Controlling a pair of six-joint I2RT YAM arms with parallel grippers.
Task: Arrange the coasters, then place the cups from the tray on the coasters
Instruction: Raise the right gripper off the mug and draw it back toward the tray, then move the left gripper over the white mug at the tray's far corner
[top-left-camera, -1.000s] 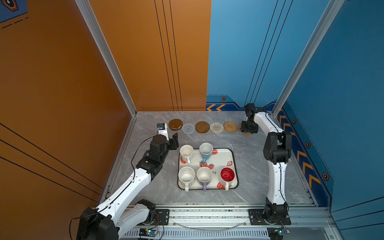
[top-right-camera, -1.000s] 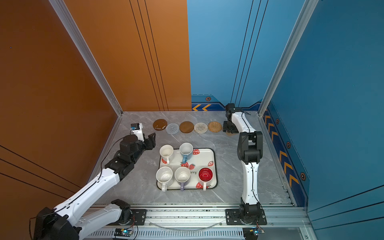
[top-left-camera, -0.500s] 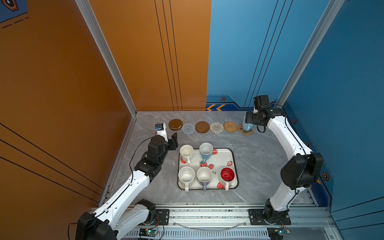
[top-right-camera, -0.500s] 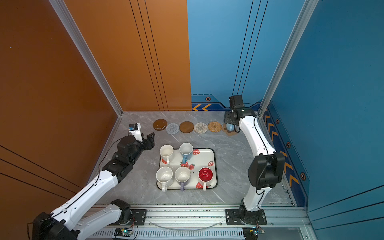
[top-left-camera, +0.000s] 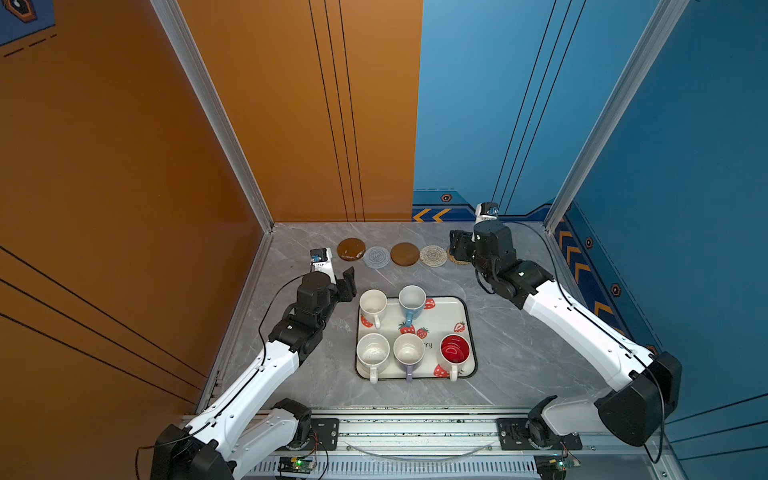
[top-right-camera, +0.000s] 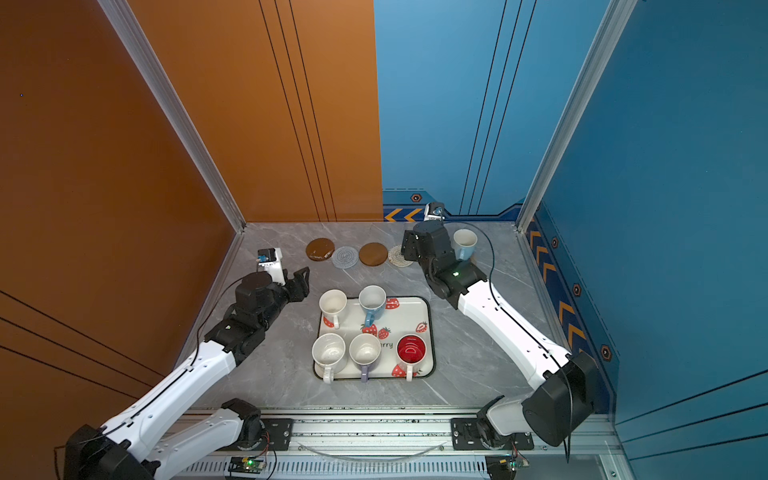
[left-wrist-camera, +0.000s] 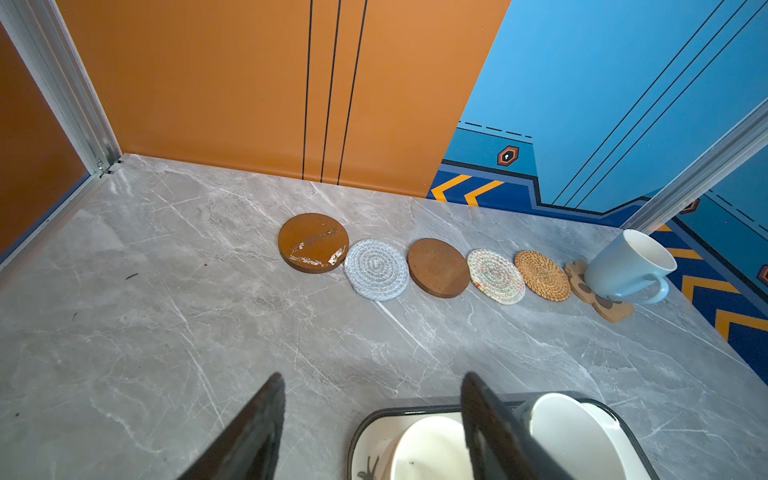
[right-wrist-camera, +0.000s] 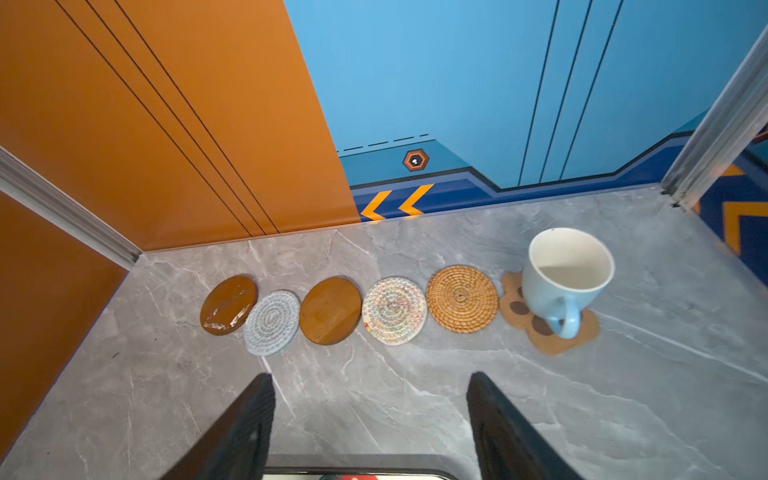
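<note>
Across the bottom of both top views spreads the grey marble table (top-left-camera: 519, 357). Over it reach two white and black arms, the left arm (top-left-camera: 266, 374) from the near left corner and the right arm (top-left-camera: 582, 324) from the near right. Between them, near the table's middle, lies the tray (top-left-camera: 446, 318), cream with a dark rim and red strawberries.

The left gripper (left-wrist-camera: 372, 376) hovers just beside the tray's far left corner, its jaws spread wide with nothing between them. The right gripper (right-wrist-camera: 370, 376) hangs above the table near the right end of the coaster row. Its jaws are likewise apart and empty, clear of the cup standing there.

Five cups stand upright on the tray. A far white cup (top-left-camera: 372, 303) and a light blue cup (top-left-camera: 412, 300) make the far row. A near white cup (top-left-camera: 372, 353), a lavender cup (top-left-camera: 408, 350) and a red-lined cup (top-left-camera: 455, 350) make the near row. A second light blue cup (top-right-camera: 464, 243) stands upright off the tray, on the paw-print coaster (right-wrist-camera: 552, 338) at the row's right end, its handle toward the table's near side.

Coasters line the far edge, touching or just beside one another. From the left they are a glossy brown disc (top-left-camera: 351, 248), grey spiral (top-left-camera: 376, 257), matte brown disc (top-left-camera: 404, 254), cream spiral (top-left-camera: 433, 254) and rattan round (right-wrist-camera: 461, 299), then the paw shape.
</note>
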